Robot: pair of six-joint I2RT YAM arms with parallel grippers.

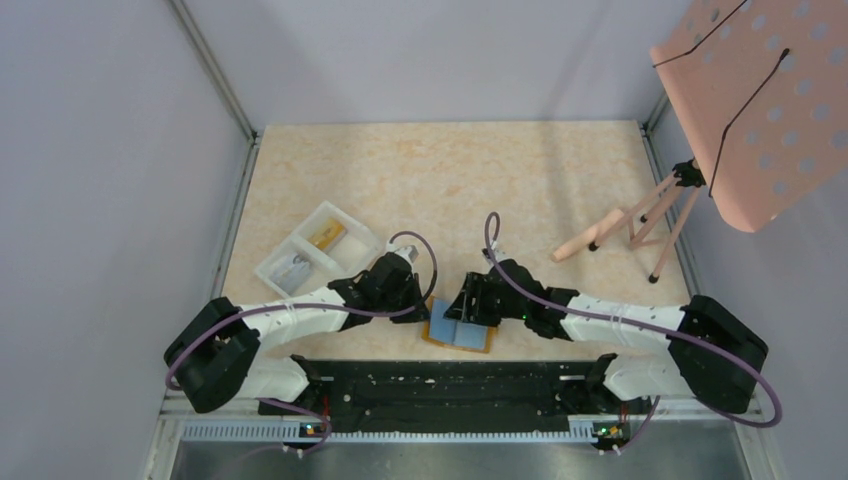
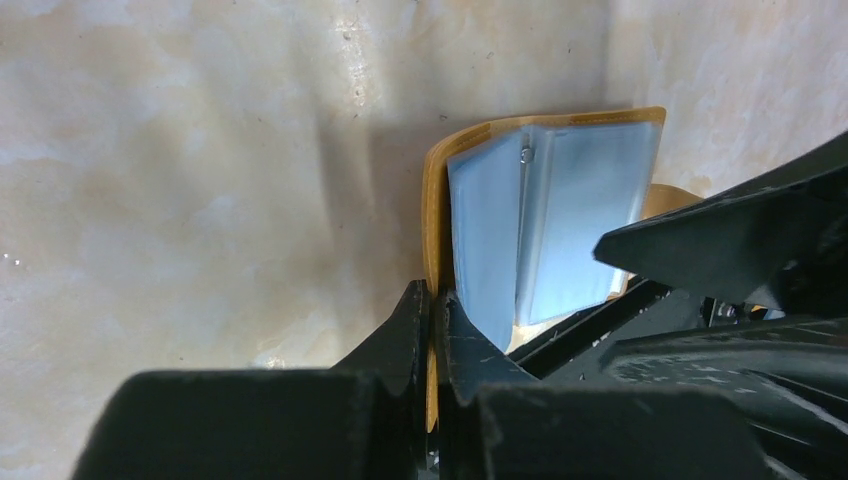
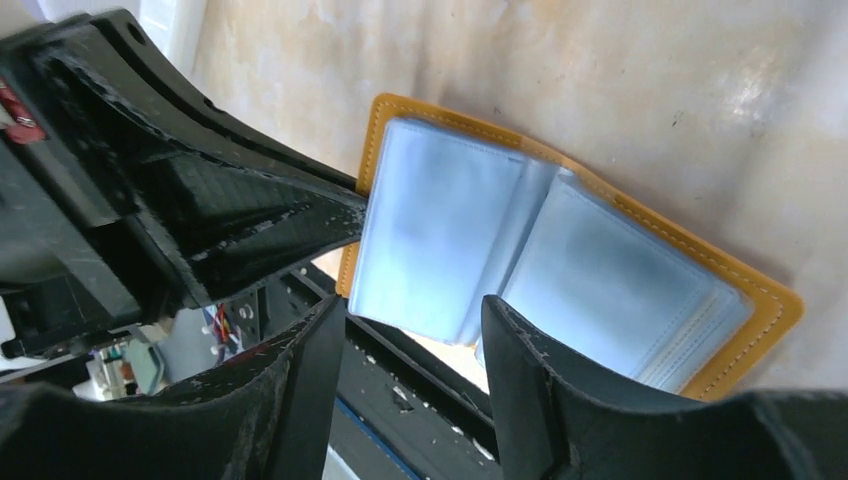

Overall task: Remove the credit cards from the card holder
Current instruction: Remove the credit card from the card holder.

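A tan-orange folding leather card holder (image 1: 459, 334) lies open on the pale marbled table (image 1: 450, 180), close to the near edge and between the two arms, its pale blue translucent plastic sleeves (image 3: 440, 230) fanned upward. Whether credit cards lie inside the sleeves cannot be told. The left claw (image 2: 432, 325) is pinched closed on the orange cover's edge at the holder's left side. The right claw (image 3: 415, 340) is open, its two black fingers (image 3: 520, 380) spread apart at the near edge of the sleeves, with that edge showing between them. A white two-compartment plastic tray (image 1: 318, 248) sits on the table to the left, apart from the holder.
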